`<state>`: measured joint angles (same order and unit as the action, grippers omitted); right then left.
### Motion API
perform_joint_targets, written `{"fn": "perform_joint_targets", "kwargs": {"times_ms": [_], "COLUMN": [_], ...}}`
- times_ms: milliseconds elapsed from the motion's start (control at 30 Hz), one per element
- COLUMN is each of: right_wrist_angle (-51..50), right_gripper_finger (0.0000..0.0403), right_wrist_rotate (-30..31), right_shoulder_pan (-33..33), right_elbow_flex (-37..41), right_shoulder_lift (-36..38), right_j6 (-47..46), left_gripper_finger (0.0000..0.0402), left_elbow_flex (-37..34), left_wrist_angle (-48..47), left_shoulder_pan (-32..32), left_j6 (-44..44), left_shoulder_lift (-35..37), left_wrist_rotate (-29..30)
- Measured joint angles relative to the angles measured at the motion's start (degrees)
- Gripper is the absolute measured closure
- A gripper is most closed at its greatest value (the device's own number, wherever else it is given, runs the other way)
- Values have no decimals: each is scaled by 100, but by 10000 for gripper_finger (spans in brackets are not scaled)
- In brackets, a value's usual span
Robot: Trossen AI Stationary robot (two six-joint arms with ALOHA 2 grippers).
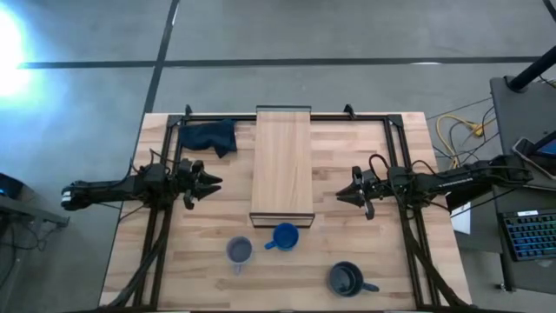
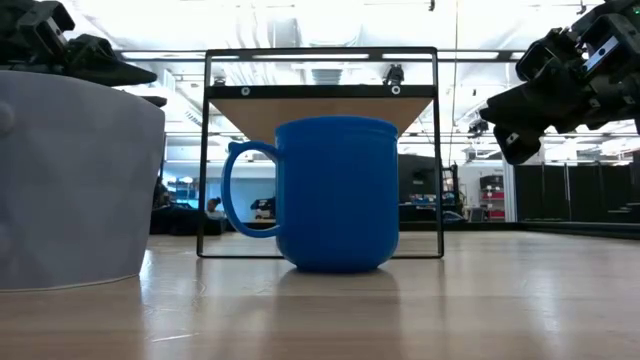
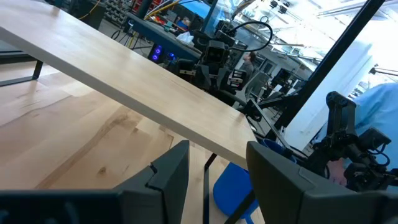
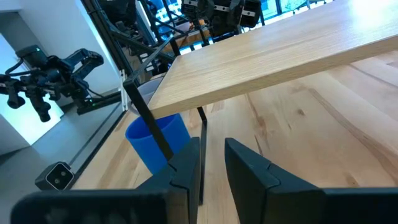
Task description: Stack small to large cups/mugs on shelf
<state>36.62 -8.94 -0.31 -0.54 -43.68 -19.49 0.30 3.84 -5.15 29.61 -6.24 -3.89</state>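
Nearest the low camera stands the small grey-blue mug (image 1: 239, 251), on the table (image 1: 391, 278) at the near edge. Left of the shelf (image 1: 282, 161) the left hand (image 1: 211, 182) hovers released, fingers spread, grasping nothing. The bright blue mug (image 1: 285, 236) sits just at the shelf's near end, whose long axis runs near to far. The dark navy mug (image 1: 347, 279) lies near right. The right hand (image 1: 344, 196) hovers empty, fingers narrowly parted, seemingly closest to the blue mug
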Motion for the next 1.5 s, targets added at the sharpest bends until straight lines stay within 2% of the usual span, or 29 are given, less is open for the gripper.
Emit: {"fn": "perform_joint_targets", "kwargs": {"times_ms": [933, 1000, 1100, 1167, 1367, 1500], "right_wrist_angle": [11, 16, 36, 160, 747, 1144], "right_gripper_finger": [335, 335, 335, 335, 335, 335], "right_wrist_rotate": [17, 58, 341, 633, 2381, 3060], "right_shoulder_pan": [-1, 1, 1, 2, -10, -12], "right_elbow_flex": [0, 1, 0, 0, -1, -1], "right_shoulder_lift": [-1, 0, -1, -2, -24, -23], "right_j6": [2, 2, -141, -701, -1768, -2876], "left_gripper_finger": [256, 256, 256, 256, 256, 256], "left_elbow_flex": [0, 0, 0, 0, -2, -2], "left_wrist_angle": [1, 108, 546, 1034, 2493, 3430], "left_shoulder_pan": [0, 0, -2, -4, -2, -2], "left_j6": [0, -182, -488, -310, 9, 9], "left_shoulder_lift": [-1, -3, 0, 2, 2, 9], "left_wrist_rotate": [1, 224, 979, 1240, 1262, 1214]}}
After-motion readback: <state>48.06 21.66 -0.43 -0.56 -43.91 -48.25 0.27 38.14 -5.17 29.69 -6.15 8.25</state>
